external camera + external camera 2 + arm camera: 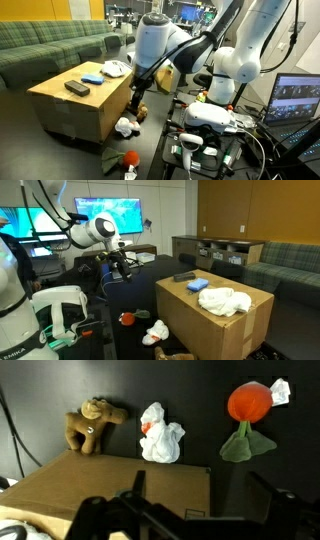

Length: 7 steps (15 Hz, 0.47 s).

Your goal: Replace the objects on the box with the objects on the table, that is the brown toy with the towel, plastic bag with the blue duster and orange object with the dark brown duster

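Observation:
The cardboard box carries a white towel, a blue duster and a dark brown duster; all also show in an exterior view, with the towel, blue duster and dark duster. On the dark table beside the box lie the brown toy, the white plastic bag and the orange object with its green leaf. My gripper is open and empty, hovering over the box's edge above the table items.
A green sofa stands behind the box. A white robot base and equipment sit close to the orange object. Monitors and a shelf unit line the back.

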Motion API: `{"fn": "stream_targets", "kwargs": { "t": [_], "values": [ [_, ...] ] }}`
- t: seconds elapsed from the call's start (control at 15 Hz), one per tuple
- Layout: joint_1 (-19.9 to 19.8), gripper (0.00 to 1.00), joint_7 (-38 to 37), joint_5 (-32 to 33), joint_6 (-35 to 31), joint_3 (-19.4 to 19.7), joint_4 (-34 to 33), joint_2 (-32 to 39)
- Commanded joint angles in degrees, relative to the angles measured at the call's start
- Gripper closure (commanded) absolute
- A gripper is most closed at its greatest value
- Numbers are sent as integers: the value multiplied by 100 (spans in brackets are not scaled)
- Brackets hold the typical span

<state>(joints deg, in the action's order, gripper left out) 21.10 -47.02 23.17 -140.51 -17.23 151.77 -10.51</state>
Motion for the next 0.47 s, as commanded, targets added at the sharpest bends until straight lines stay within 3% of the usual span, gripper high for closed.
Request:
{"fn": "stream_targets", "kwargs": {
  "t": [0.0, 0.07, 0.33, 0.4],
  "values": [
    [-46, 0, 1426, -986, 699, 88, 377, -1452],
    [191, 0, 1640, -1076, 970, 404, 391, -1776],
    [160, 0, 2230, -1154, 1839, 912, 428, -3094],
    [-304, 0, 2068, -1255, 1513, 310, 224, -2334]
  ]
}}
